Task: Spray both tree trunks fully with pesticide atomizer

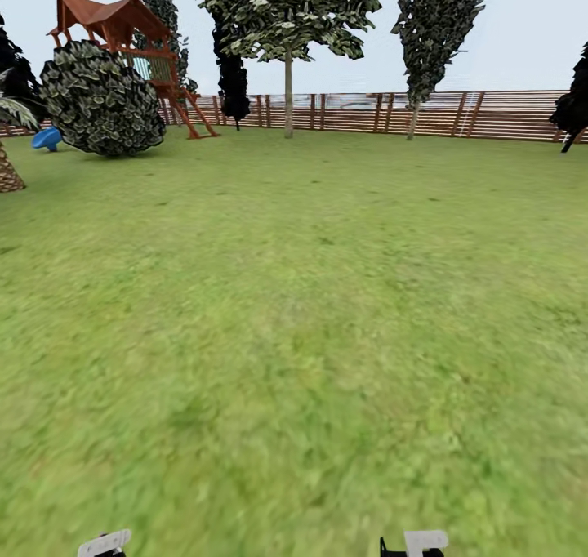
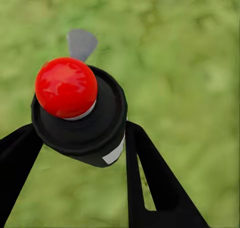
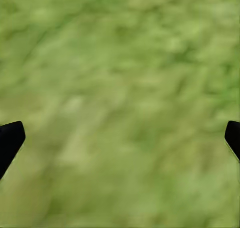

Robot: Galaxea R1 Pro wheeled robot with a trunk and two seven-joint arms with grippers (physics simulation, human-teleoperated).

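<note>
The pesticide atomizer (image 2: 80,123), a black bottle with a white band and a red tip (image 2: 66,86), sits between the black fingers (image 2: 150,178) of my left gripper (image 2: 80,138), which is shut on it above the grass. My right gripper (image 3: 120,138) hangs open over bare lawn, with only its two black fingertips (image 3: 10,138) showing at the view's sides. Two trees (image 1: 288,10) (image 1: 437,18) with pale trunks (image 1: 288,91) (image 1: 415,116) stand far off by the fence in the head view.
The garden lawn (image 1: 310,312) stretches ahead to a brown slat fence (image 1: 490,116). At the far left are a round leafy bush (image 1: 102,100), a wooden playset (image 1: 122,26) and a blue slide (image 1: 47,139). Black cypresses (image 1: 233,83) stand along the fence.
</note>
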